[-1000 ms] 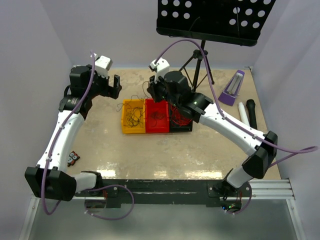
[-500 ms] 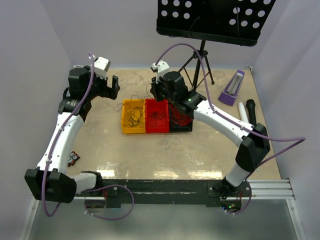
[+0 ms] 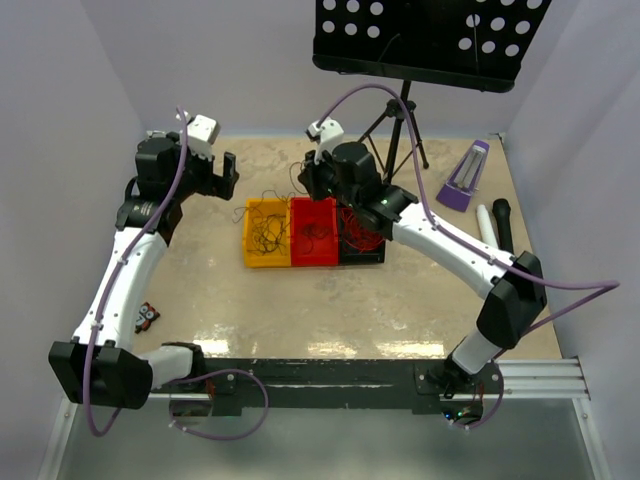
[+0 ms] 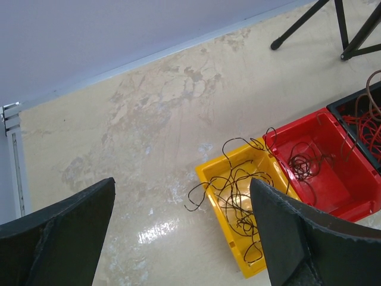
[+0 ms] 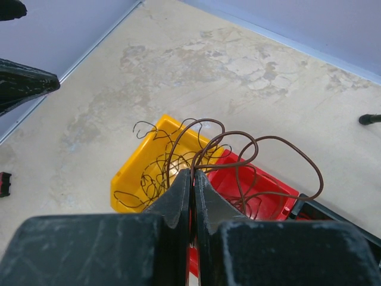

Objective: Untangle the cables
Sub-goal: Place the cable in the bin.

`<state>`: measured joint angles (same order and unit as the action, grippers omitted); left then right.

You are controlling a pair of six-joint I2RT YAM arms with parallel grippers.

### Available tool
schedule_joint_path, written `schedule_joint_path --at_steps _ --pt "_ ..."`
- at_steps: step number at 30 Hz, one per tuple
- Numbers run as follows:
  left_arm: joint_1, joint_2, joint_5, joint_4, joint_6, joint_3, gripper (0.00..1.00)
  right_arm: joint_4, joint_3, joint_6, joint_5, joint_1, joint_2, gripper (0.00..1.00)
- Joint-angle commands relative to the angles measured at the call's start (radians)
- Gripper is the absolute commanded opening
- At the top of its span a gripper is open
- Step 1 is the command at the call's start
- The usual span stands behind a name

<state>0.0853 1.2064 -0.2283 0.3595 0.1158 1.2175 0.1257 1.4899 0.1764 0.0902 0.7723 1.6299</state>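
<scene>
Three small bins stand side by side mid-table: a yellow bin (image 3: pixel 265 233) with dark brown cables (image 4: pixel 238 190), a red bin (image 3: pixel 314 232) with a small dark tangle (image 4: pixel 303 165), and a black bin (image 3: pixel 362 240) with red cables (image 3: pixel 356 226). My right gripper (image 5: pixel 191 173) is shut on a dark brown cable (image 5: pixel 250 149) and holds its loops above the red bin (image 5: pixel 262 193). In the top view it (image 3: pixel 314 180) hovers at the bins' far edge. My left gripper (image 3: pixel 228 172) is open and empty, held high to the left of the yellow bin (image 4: pixel 238 208).
A black music stand (image 3: pixel 430 40) on a tripod (image 3: pixel 400 130) rises behind the bins. A purple metronome (image 3: pixel 463 176), a white tube (image 3: pixel 485 220) and a black microphone (image 3: pixel 503 225) lie at the right. A small black-and-red object (image 3: pixel 146 317) lies near the left arm.
My right gripper has shifted slightly to the right with the brown cable in it, and the right elbow swung a little. My left arm has barely moved.
</scene>
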Motion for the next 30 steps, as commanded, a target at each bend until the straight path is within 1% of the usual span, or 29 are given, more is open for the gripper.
schedule_joint_path --at_steps 1,13,20,22,30 --pt "-0.01 -0.031 0.009 -0.037 0.002 -0.009 1.0 -0.058 -0.042 0.028 -0.021 0.001 -0.031 0.0" --pt "-0.012 -0.031 0.01 -0.044 0.012 -0.016 1.0 -0.103 -0.1 0.058 -0.043 -0.004 0.024 0.0" --pt "-0.013 -0.038 0.01 -0.045 0.013 -0.021 1.0 -0.12 -0.157 0.123 -0.01 -0.01 0.145 0.0" --pt "-0.015 -0.041 0.009 -0.045 0.015 -0.021 1.0 -0.153 -0.168 0.147 -0.001 -0.01 0.179 0.0" --pt "-0.016 -0.042 0.007 -0.044 0.016 -0.024 1.0 -0.127 -0.132 0.235 0.075 -0.01 0.287 0.0"
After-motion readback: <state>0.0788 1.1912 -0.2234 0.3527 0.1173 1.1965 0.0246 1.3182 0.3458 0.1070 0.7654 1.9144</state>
